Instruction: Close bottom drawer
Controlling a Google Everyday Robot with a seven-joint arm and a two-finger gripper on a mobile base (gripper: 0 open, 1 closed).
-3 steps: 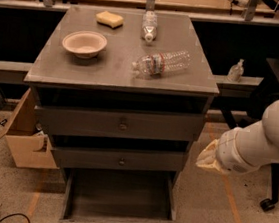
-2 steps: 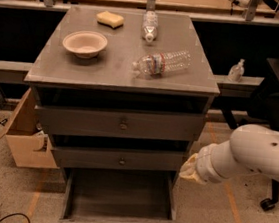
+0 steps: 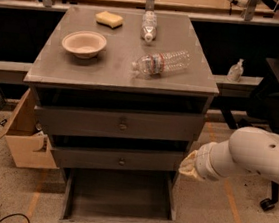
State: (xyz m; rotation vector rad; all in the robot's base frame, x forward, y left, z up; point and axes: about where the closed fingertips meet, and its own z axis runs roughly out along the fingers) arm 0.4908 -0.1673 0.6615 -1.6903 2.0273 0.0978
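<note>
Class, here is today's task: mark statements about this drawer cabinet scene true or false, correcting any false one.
1. The bottom drawer is pulled out. True.
2. The bowl lies inside that drawer. False: it stands on the cabinet top.
3. The gripper is off to the right, level with the middle drawer. True.
4. The front bottle stands upright. False: it lies on its side.
</note>
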